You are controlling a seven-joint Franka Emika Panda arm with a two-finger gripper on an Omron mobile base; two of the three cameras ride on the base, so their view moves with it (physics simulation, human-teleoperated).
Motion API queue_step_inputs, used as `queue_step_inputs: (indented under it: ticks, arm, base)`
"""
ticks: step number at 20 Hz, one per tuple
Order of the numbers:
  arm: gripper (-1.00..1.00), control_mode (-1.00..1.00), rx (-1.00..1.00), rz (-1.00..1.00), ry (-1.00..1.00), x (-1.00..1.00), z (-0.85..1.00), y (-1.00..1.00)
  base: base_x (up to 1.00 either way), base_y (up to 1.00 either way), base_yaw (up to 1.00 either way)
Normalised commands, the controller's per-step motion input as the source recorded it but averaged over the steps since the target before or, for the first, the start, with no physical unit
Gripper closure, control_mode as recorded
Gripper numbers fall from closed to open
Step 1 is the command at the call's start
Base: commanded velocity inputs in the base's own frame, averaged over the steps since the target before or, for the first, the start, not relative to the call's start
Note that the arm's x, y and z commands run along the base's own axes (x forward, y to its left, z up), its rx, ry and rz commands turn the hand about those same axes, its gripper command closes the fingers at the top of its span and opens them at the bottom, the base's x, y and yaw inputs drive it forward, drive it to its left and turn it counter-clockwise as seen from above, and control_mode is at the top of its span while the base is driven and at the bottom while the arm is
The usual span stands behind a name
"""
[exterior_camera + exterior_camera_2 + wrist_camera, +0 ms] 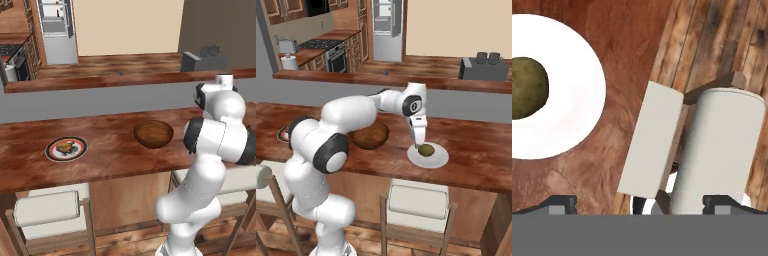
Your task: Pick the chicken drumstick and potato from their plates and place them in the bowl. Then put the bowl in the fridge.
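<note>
Fingers hang just above the potato on the white plate. In the hand view the two tips sit far apart, so they are spread wide and hold nothing.

I think the job has hardly begun. The potato is on its plate. The drumstick is on the black-rimmed plate, far off to the left on the table. The bowl stands between the two plates, and I can see no food in it. Both foods must go into the bowl, and then the bowl must go to the fridge.

Closest to the robot are stools, tucked under the near edge of the table. The white plate lies near that edge, so a bumped potato could roll off. The bowl is close beside the white plate, so the lift over is short, with bare table between them. Behind the table runs a higher ledge with a large grey box-like unit beyond it, well away from the plates. The fridge is far back across the floor, with its door open. The robot will have to drive around the table to reach it.
</note>
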Motion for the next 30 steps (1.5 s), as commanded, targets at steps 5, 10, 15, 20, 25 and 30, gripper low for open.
queue_step_inputs:
  ticks: [5, 10, 15, 20, 25, 30]
  arm:
    - [-1.0, -1.0, 0.0, -0.05, 0.01, 0.34, -0.26, -0.01]
    - [-1.0, -1.0, 0.01, -0.01, 0.04, 0.41, -0.2, -0.02]
    - [-1.0, -1.0, 0.0, 0.0, 0.0, 0.4, -0.21, 0.0]
    - [-1.0, -1.0, 0.01, 0.0, 0.0, 0.27, -0.27, -0.18]
    - [-1.0, -1.0, 0.05, 0.0, 0.0, 0.16, -0.3, -0.14]
    - [-1.0, -1.0, 0.05, 0.0, 0.0, 0.29, -0.21, -0.21]
  base:
    - [0.0, 0.0, 0.0]
    - [0.0, 0.0, 0.0]
    - [0.0, 0.0, 0.0]
    - [0.0, 0.0, 0.0]
    - [0.0, 0.0, 0.0]
    - [0.0, 0.0, 0.0]
